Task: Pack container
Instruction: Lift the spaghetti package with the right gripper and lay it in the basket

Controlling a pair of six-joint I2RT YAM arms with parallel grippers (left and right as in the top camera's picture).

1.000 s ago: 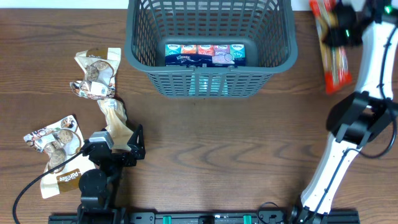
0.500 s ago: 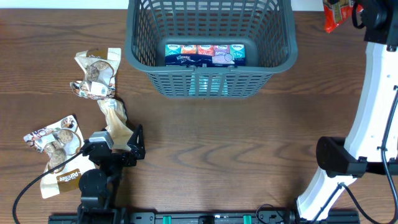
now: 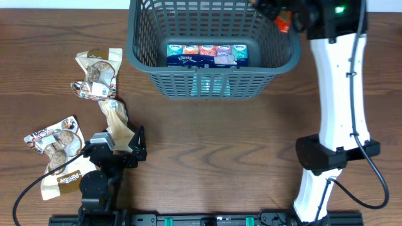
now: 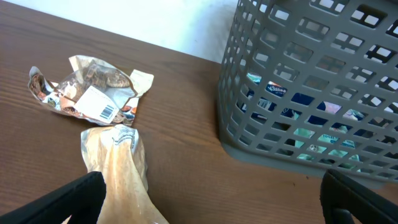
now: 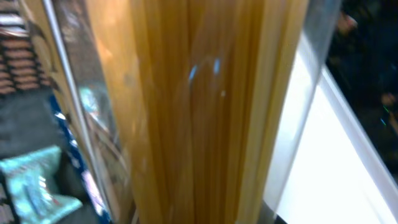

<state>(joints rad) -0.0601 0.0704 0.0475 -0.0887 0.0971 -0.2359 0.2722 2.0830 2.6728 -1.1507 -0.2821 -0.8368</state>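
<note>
The clear packet of yellow spaghetti [image 5: 205, 112], clamped in the right gripper [image 3: 282, 17] over the 1 o'clock corner of the grey-blue slotted plastic basket [image 3: 213, 88], should be lowered flat before release.

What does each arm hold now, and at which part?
The right arm holds the spaghetti packet; the place of hold is hidden. The left fingers are open and empty.
</note>
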